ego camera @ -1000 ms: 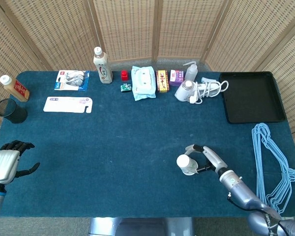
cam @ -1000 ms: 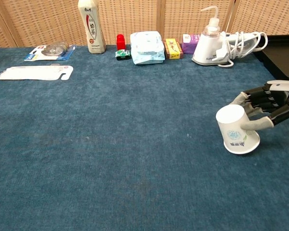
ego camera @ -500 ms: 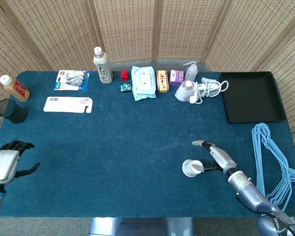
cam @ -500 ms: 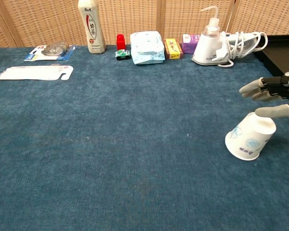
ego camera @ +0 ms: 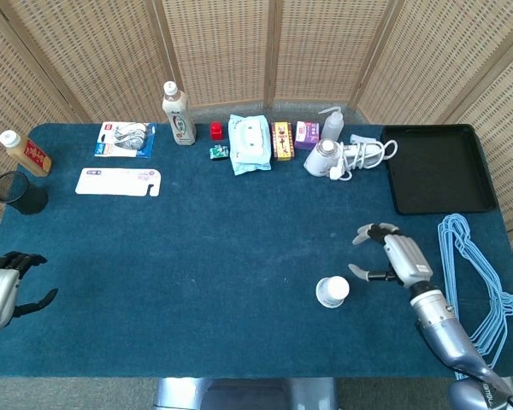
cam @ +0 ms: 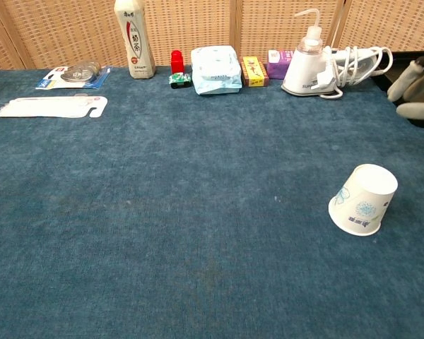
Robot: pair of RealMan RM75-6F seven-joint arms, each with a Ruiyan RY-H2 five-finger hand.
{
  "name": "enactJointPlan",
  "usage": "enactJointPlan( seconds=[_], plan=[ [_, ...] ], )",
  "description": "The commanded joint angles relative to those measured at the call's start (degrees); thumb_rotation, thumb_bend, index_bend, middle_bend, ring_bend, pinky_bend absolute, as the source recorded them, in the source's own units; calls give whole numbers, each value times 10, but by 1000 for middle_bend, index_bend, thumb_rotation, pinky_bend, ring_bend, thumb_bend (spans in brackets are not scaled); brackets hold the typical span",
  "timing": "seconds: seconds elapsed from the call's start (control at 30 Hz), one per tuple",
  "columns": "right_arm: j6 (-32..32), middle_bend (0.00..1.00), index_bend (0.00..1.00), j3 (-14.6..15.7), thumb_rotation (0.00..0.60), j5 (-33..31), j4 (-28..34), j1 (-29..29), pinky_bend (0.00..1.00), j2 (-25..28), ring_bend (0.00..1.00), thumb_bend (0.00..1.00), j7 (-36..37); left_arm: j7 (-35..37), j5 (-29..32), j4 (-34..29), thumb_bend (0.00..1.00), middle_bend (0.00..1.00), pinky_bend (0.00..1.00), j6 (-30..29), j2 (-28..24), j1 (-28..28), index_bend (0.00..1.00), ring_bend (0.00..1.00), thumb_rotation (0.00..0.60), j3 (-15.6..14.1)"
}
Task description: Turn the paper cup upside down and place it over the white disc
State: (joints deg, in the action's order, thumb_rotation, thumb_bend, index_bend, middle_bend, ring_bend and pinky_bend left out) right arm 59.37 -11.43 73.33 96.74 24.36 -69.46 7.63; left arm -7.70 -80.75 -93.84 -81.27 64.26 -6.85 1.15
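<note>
The white paper cup (ego camera: 333,291) (cam: 364,199) with a blue print stands mouth down on the blue table, upright, its base level on top. Its base shows as a white disc in the head view. My right hand (ego camera: 393,256) hovers to the right of the cup and beyond it, fingers spread, holding nothing and not touching the cup. In the chest view only its fingertips (cam: 415,87) show at the right edge. My left hand (ego camera: 0,290) hangs at the table's near left edge, empty, with its fingers loosely apart.
Along the far edge stand a bottle (ego camera: 179,114), a wipes pack (ego camera: 249,143), small boxes (ego camera: 282,140) and a spray bottle (ego camera: 331,125). A black tray (ego camera: 436,168) lies far right, blue hangers (ego camera: 474,282) right of my right hand, and a black cup (ego camera: 19,193) far left.
My right hand let go of the cup and drew away to the right and upward. The cup tipped from lying in the hand's grip to mouth down. The left hand slid slightly to the left.
</note>
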Motion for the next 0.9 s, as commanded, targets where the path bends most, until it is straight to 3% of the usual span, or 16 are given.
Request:
enactJointPlan(
  seconds=[0.03,0.13,0.27,0.57,0.9],
  plan=[
    [97,345,445,-8,386,-7,-27,-9,194,-43,334,305,-161,8,5,6,231,395,299,-4,3,8,326,260,347,-3],
    [147,365,461,-1,388,-1,-42,-17,222,-65,350,305,-252,14,3,12,231,395,299,-9,7,16,326,260,345,-8],
    [178,369,465,10,391,-15,-24,-38,272,-67,357,304,-303,22,3,19,231,395,299,-17,11,26,326,260,354,-12],
    [232,369,465,38,390,-14,22,-88,271,-43,357,304,-326,30,-8,29,231,395,299,-34,24,42,326,260,359,-16],
    [224,369,466,41,391,-16,35,-101,278,-23,356,304,-301,14,-18,6,231,395,299,-45,13,45,326,260,359,-11]
  ],
)
